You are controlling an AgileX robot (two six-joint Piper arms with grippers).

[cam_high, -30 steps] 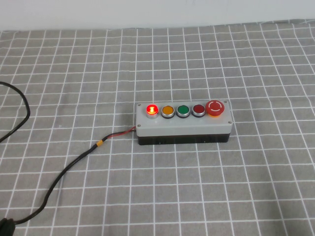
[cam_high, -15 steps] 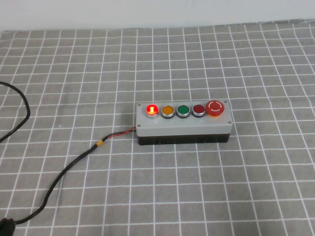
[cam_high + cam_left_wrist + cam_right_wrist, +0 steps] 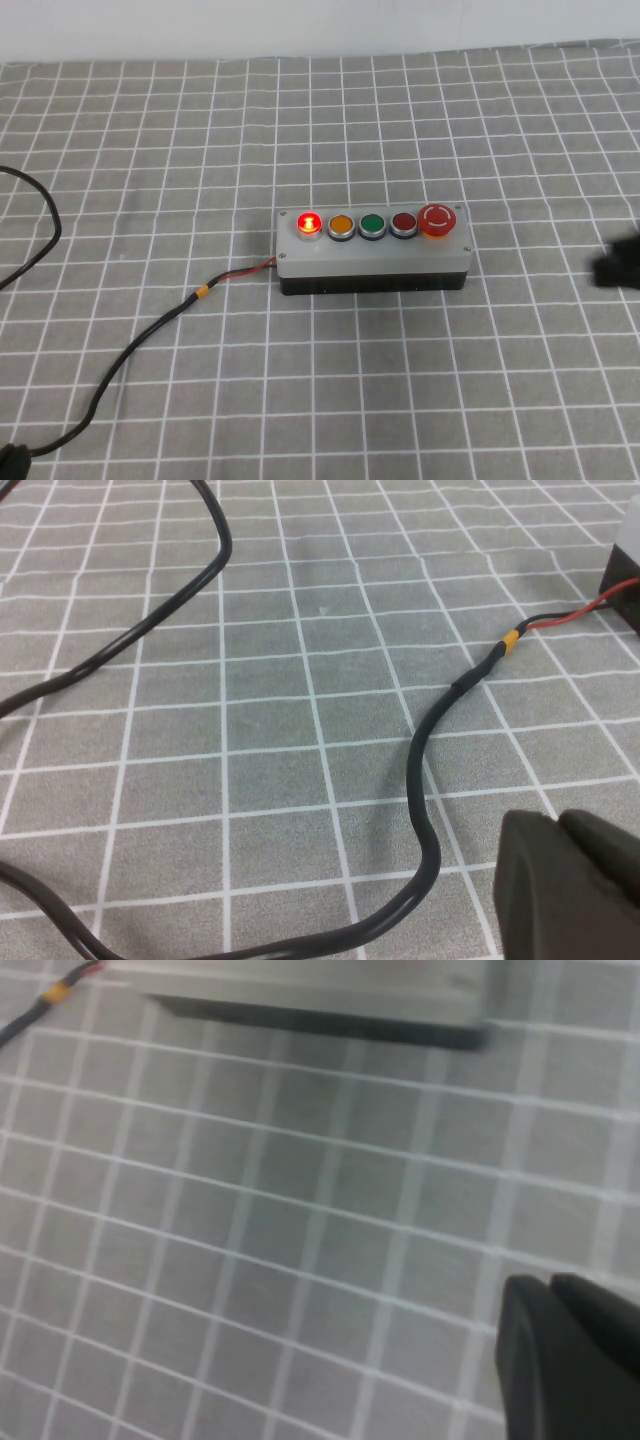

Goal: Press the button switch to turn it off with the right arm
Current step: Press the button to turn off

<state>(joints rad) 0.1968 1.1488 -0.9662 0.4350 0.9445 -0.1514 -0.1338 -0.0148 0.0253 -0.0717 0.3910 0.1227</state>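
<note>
Lit small round bright-red translucent button switch (image 3: pixel 309 222) sits mid-tabletop; my right gripper (image 3: pixel 618 266) is at the right edge and my left gripper (image 3: pixel 570 885) near the front-left corner, jaws' opening indeterminate on both, so I risk hitting the neighbouring round orange button (image 3: pixel 341 225).

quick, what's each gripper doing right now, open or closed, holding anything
Left gripper: low over the cloth near the black cable, holding nothing; jaws cannot be told.
Right gripper: above the cloth, short of the button box, holding nothing; jaws cannot be told.

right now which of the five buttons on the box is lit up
The button switch at the box's left end: bright red, glowing, on a silver collar. The other four are unlit. The right claw is at the right edge; the left claw hangs above the cable.
</note>
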